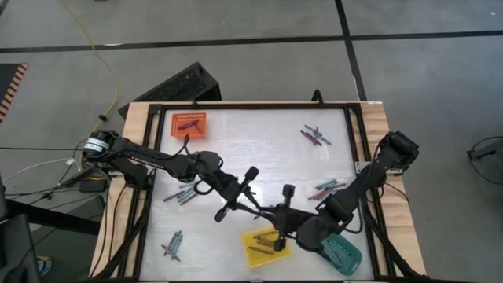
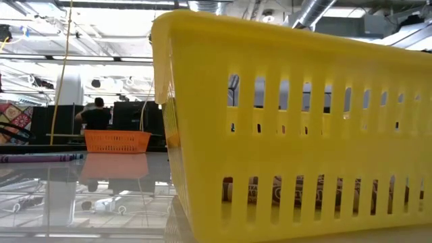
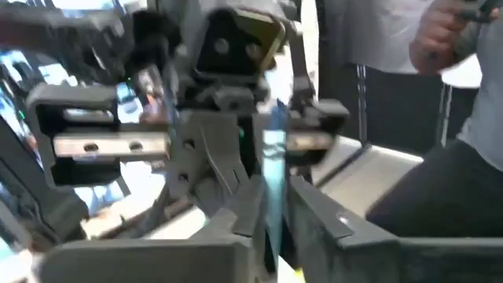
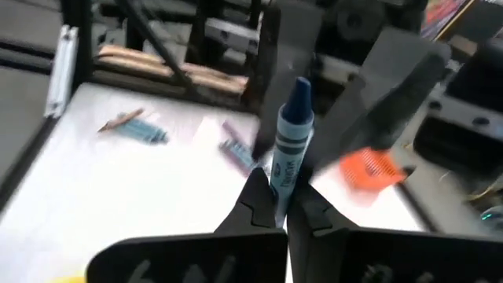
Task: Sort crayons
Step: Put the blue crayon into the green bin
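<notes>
Three trays sit on the desk (image 1: 236,149) — orange tray (image 1: 189,123), yellow tray (image 1: 267,246), teal tray (image 1: 343,253) — a person (image 2: 95,116) beyond.

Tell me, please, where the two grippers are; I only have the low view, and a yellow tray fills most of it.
Observer: The left gripper and right gripper meet tip to tip by the yellow tray.
Operator: Is either one holding anything?
Observer: The right gripper is shut on a blue crayon, which sticks out past its fingertips.
Operator: Where is the teal tray?
Observer: The teal tray sits beside the yellow one, under the right arm.
</notes>
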Motion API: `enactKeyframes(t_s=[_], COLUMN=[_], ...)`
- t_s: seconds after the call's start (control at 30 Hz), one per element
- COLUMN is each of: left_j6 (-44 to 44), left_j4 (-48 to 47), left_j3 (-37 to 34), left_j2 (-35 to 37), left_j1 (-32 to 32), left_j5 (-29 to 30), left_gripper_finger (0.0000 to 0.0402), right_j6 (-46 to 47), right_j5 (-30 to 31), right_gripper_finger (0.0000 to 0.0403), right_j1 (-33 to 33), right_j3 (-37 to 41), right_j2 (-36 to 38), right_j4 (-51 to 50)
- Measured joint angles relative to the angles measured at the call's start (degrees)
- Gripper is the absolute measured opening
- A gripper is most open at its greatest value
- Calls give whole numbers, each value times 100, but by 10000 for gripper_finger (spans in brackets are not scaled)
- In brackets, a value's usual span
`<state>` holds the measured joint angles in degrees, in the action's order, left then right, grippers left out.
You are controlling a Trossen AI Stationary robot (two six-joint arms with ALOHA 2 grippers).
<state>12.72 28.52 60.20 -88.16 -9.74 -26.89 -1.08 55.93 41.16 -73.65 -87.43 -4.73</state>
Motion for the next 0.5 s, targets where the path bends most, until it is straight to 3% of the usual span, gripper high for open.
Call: enactKeyframes(t_s=[0.27, 0.5], left_j6=[-47, 58], left_j4=[-695, -2066], left_j3=[0, 0], left_j2=[0, 0], left_j1=[-13, -15], left_j5=[4, 301], left_gripper_finger=[167, 185], right_j6=[2462, 4765], right_j5=[-1060, -2610], right_gripper_finger=[1, 1], right_j1=[107, 242], right_j3=[0, 0], right_j2=[241, 283], right_j4=[-1809, -3374])
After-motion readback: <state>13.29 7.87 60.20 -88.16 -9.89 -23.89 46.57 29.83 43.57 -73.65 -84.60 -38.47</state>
